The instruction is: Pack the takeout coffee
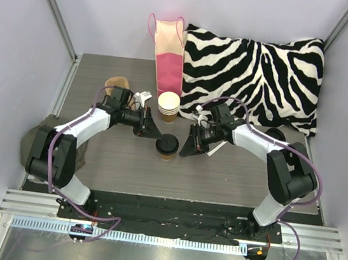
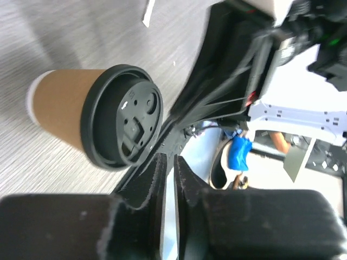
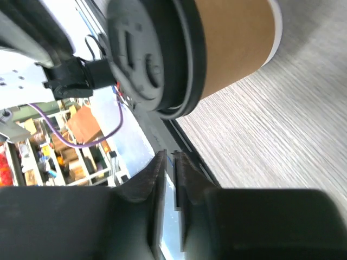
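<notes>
Grey table (image 1: 238,177); only from above we see white cups (image 1: 168,105). Brown cup (image 2: 59,108) wears a black lid; left gripper (image 2: 168,161) and right gripper (image 3: 169,158) barely parted, empty.

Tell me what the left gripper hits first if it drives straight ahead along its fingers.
Probably the right gripper, which faces the left gripper across the lidded brown cup. The line seems to pass just above the black lid, so it might scrape that first; depth is unclear.

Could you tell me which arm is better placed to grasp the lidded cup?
Probably right: the right gripper sits level beside the lidded brown cup; the left gripper sits slightly behind it.
</notes>
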